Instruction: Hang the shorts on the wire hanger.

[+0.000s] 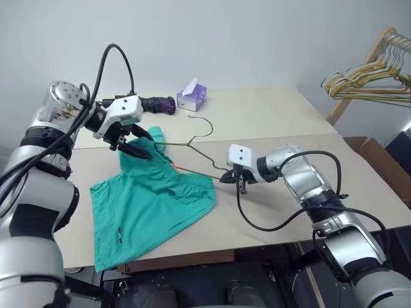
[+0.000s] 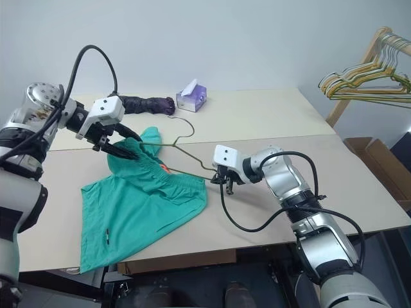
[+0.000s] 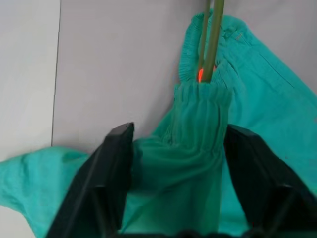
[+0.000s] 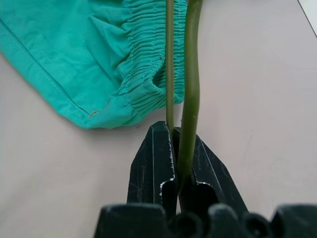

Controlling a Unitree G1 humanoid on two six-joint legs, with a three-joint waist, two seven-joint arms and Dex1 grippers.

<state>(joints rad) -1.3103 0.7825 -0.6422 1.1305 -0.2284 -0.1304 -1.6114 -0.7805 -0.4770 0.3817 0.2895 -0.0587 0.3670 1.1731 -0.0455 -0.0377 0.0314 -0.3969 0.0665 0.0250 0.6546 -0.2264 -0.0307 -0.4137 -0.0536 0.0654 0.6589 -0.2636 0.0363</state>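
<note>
Clenched right gripper (image 4: 174,148) pinches the thin grey-olive wire hanger (image 1: 192,144); left gripper (image 3: 178,163) straddles the gathered waistband, grasp unclear. Soft, limp teal-green fabric shorts (image 1: 148,205) sprawl mid-table; grip the bunched elastic.

No text, number or brand can be read anywhere here. The small orange tag (image 3: 200,75) on the waistband of the shorts (image 1: 148,212) is only a bright spot, with no letters that I can make out. The tissue box (image 1: 192,97) at the far side of the table shows no legible print.
</note>
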